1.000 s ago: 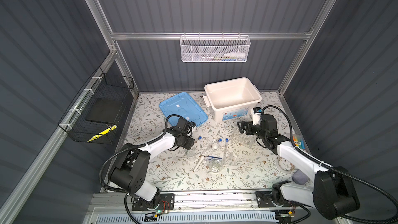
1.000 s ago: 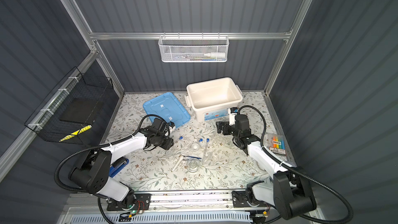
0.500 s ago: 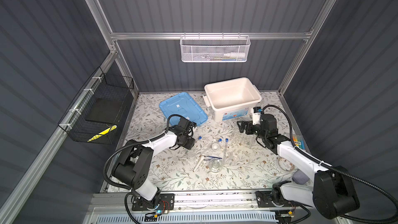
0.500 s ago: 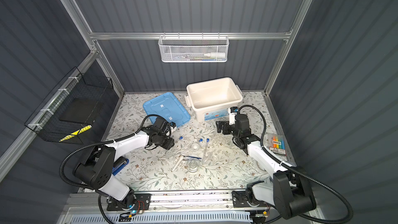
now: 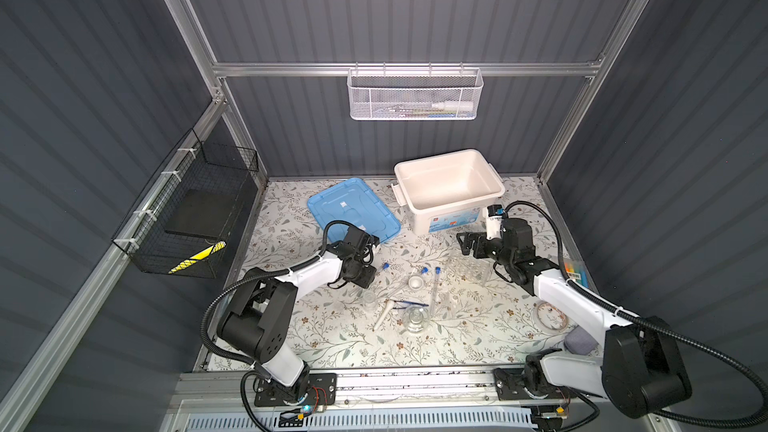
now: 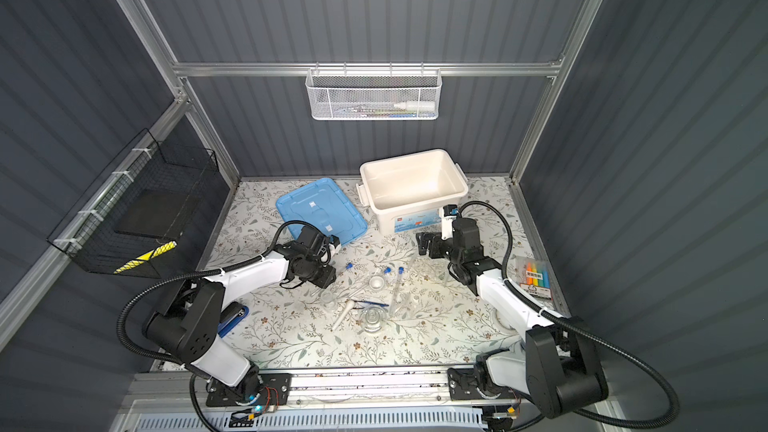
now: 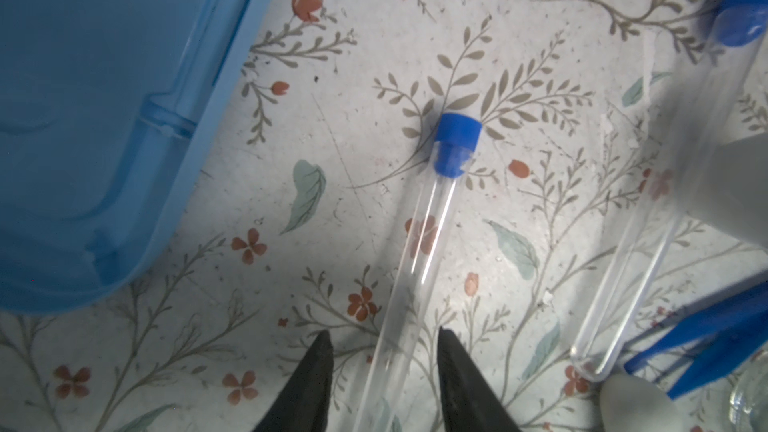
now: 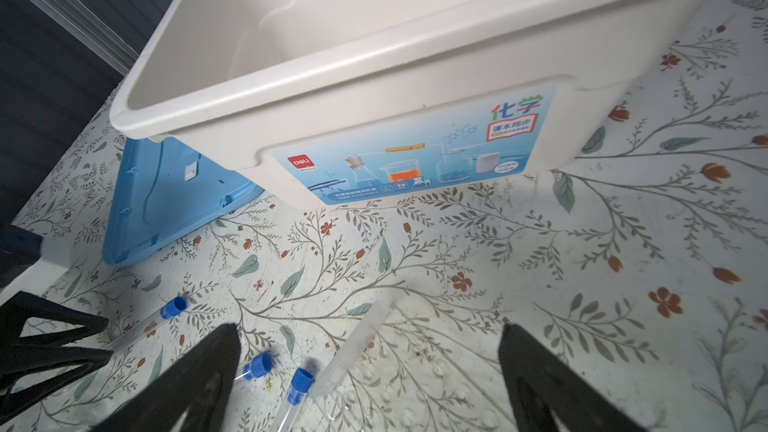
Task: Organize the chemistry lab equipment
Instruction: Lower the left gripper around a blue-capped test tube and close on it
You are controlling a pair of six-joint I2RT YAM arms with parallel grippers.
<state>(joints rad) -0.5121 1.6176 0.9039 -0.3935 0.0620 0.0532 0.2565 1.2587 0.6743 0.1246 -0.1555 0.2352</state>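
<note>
Straddling a blue-capped test tube (image 7: 432, 218) with left gripper (image 7: 384, 332) parted, not clamped. Hovering beside the clear tube rack (image 8: 353, 351) with right gripper (image 8: 369, 328) spread wide.

The lid (image 5: 353, 214) lies left of the tub (image 5: 440, 211); test tubes (image 5: 434, 288) lie before both, tube rack (image 5: 467, 270) to their right.

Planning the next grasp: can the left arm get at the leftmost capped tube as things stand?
Probably yes: the tube lies flat between the left gripper's parted jaws, with nothing over it.
</note>
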